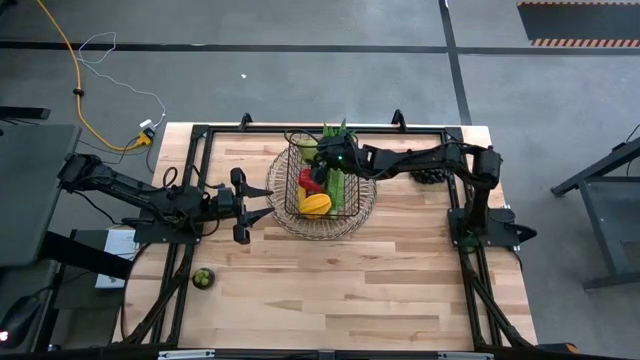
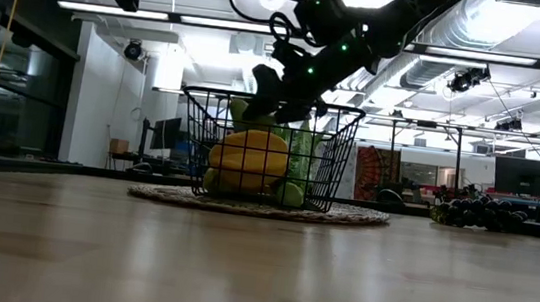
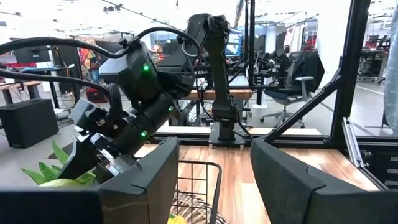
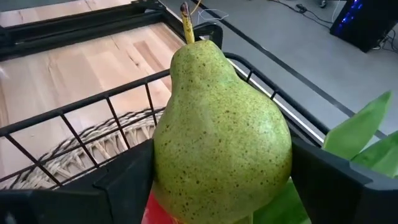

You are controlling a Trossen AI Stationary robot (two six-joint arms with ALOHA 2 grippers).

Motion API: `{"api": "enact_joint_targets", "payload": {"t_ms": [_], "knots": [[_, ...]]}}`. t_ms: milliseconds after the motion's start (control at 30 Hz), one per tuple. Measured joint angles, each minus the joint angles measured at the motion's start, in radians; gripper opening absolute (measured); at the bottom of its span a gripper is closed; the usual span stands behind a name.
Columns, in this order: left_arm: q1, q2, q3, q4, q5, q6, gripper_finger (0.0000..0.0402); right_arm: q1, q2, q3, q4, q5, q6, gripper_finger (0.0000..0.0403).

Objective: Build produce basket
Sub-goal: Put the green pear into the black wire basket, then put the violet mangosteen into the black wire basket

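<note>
The dark wire basket (image 1: 289,192) stands on a round woven mat (image 1: 365,215) at the table's far middle. In it lie a yellow-orange pepper (image 1: 316,204), a red pepper (image 1: 308,180) and a green leafy bunch (image 1: 340,188). My right gripper (image 1: 318,158) reaches from the right over the basket's far left corner, shut on a green pear (image 4: 217,137). My left gripper (image 1: 256,205) is open and empty, just left of the basket. Dark grapes (image 1: 432,177) lie on the table right of the basket. A small dark green round fruit (image 1: 203,278) lies near the left front. My right gripper pinches the pear's wide lower body (image 4: 163,155) between its two fingers, one on each side. The fingers slant down from the table's right. The pear's stem (image 4: 186,25) points away from the gripper. The pear is held clear at the height of the basket's rim (image 2: 255,97).
The right arm (image 1: 420,160) stretches across the basket's far side. A dark frame (image 1: 200,180) runs along the table's left, far and right edges. Bare wooden tabletop (image 1: 350,290) lies between the basket and the near edge.
</note>
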Motion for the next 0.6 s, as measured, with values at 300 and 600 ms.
{"api": "enact_joint_targets", "payload": {"t_ms": [300, 600], "knots": [[0.0, 0.0, 0.0, 0.0, 0.0, 0.002, 0.0189, 0.0, 0.0, 0.0, -0.001, -0.031, -0.011, 0.0391], [0.0, 0.0, 0.0, 0.0, -0.004, 0.026, 0.0189, 0.022, -0.12, -0.051, -0.121, -0.038, -0.119, 0.0374]]}}
